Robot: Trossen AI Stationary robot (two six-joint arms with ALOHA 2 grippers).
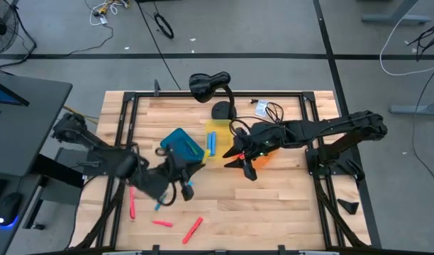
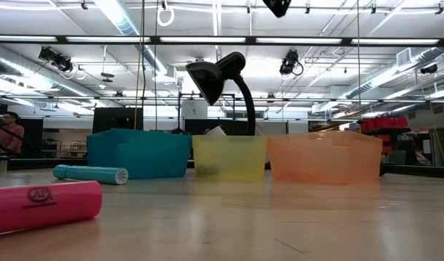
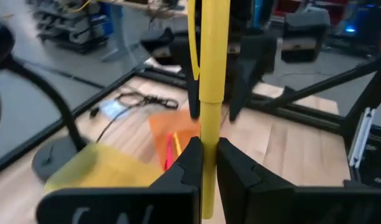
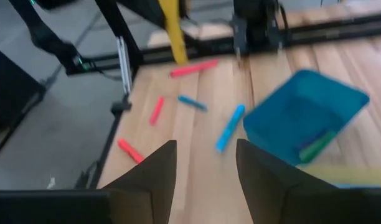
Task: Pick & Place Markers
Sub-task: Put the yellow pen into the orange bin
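The left gripper point(image 3: 208, 163) pinches a yellow marker point(image 3: 211, 74) between its fingers, the stick standing upright above them. Ahead of this gripper, across the table point(image 1: 274, 205), lie the yellow bin point(image 3: 109, 171) and the orange bin point(image 3: 172, 134), and just beside it sits the blue bin point(image 1: 181, 146).

The right gripper point(image 4: 206, 165) hovers with its fingers spread and holding nothing, over the orange bin. Ahead of it lie a blue marker point(image 4: 230, 127), a smaller blue one point(image 4: 192, 102) and three red markers point(image 4: 156, 110) loose on the table, and the blue bin holds a green marker point(image 4: 316, 147).
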